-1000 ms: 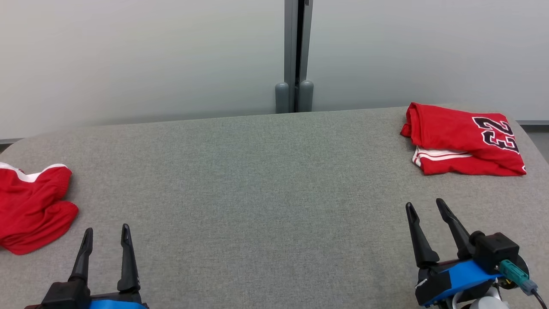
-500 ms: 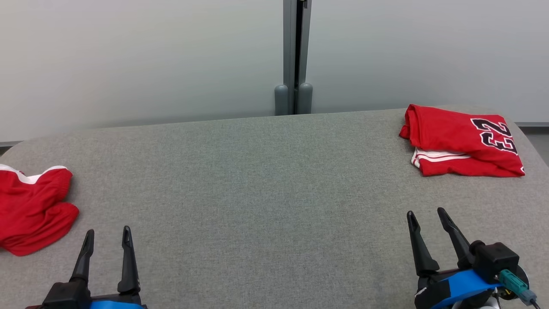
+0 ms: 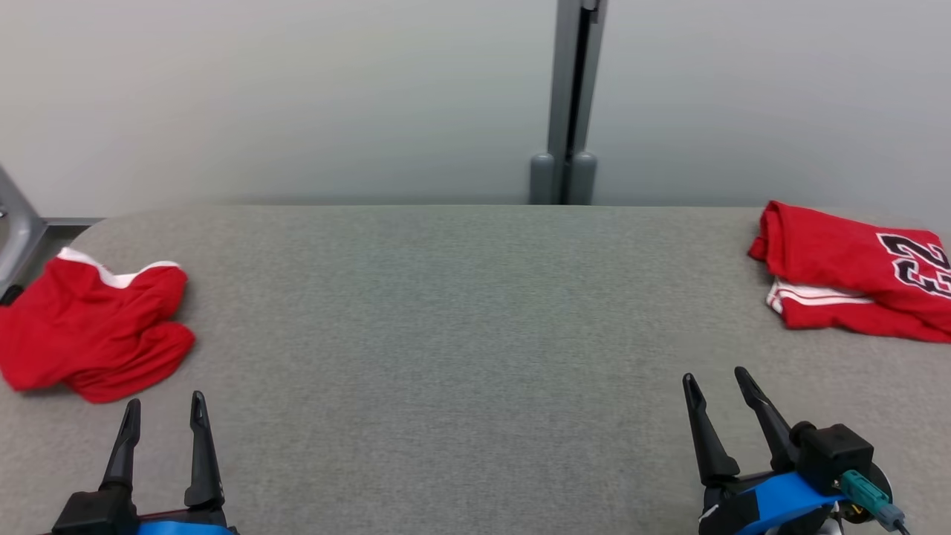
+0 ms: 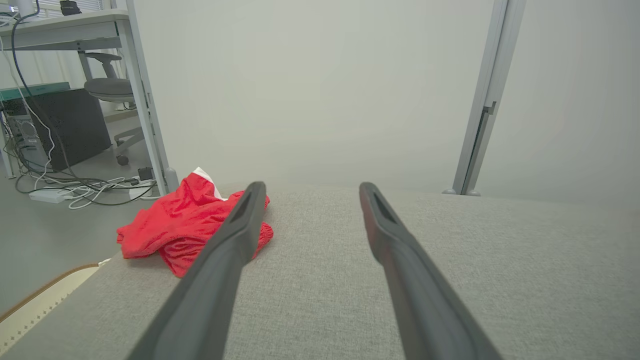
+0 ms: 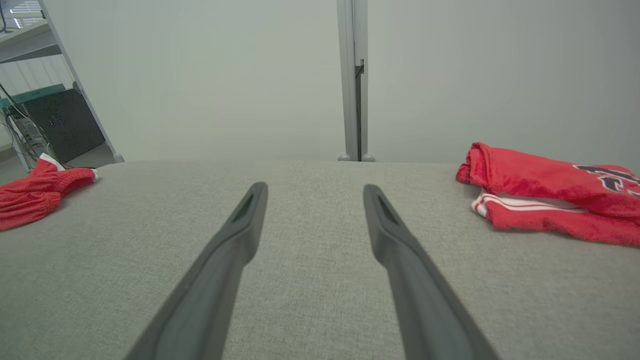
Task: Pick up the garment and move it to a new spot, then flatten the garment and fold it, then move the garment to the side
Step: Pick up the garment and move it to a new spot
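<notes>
A crumpled red garment [image 3: 96, 331] with white trim lies near the left end of the grey table [image 3: 461, 312]; it also shows in the left wrist view [image 4: 185, 225] and the right wrist view [image 5: 35, 197]. A folded red jersey [image 3: 854, 271] with dark numbers and white stripes rests at the far right [image 5: 545, 202]. My left gripper [image 3: 165, 401] stands open and empty just in front and to the right of the crumpled garment [image 4: 311, 187]. My right gripper [image 3: 715, 375] is open and empty too, in front and to the left of the jersey [image 5: 314, 187].
A pale wall with a grey post [image 3: 568, 104] runs behind the table. Off the table's left end stand a metal desk leg [image 4: 145, 100], an office chair [image 4: 107, 90], a dark computer case [image 4: 65, 125] and floor cables [image 4: 75, 192].
The head camera has turned left, so the whole picture has shifted right and more of the crumpled garment shows. Both grippers stay open and low at the table's front.
</notes>
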`<state>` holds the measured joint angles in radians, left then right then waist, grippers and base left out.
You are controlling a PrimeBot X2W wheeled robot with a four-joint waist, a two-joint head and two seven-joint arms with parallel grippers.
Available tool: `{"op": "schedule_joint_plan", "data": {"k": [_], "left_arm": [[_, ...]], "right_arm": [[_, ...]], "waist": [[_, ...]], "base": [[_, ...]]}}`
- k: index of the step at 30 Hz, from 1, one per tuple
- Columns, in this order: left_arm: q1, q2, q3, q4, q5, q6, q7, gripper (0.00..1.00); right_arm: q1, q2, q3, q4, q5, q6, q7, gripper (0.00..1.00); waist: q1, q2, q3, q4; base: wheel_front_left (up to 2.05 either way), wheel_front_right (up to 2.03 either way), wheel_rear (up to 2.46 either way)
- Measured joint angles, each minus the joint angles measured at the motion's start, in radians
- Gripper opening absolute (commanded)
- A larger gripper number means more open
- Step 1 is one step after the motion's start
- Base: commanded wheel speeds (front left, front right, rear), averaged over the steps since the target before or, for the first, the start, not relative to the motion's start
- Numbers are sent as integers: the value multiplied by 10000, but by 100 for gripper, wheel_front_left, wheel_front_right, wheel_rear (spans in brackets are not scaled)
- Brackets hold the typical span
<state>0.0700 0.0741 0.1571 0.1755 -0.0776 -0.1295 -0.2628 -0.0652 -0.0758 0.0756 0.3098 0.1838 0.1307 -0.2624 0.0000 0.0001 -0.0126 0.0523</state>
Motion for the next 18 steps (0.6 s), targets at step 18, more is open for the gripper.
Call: {"op": "schedule_joint_plan", "data": {"k": [18], "left_arm": [[-2,123,422,-188,50,73,-2,100]], "right_arm": [[-124,128,138,75,-117,0,0,100]], "waist": [[0,-1,105,2397]], "base": [[0,0,0]]}}
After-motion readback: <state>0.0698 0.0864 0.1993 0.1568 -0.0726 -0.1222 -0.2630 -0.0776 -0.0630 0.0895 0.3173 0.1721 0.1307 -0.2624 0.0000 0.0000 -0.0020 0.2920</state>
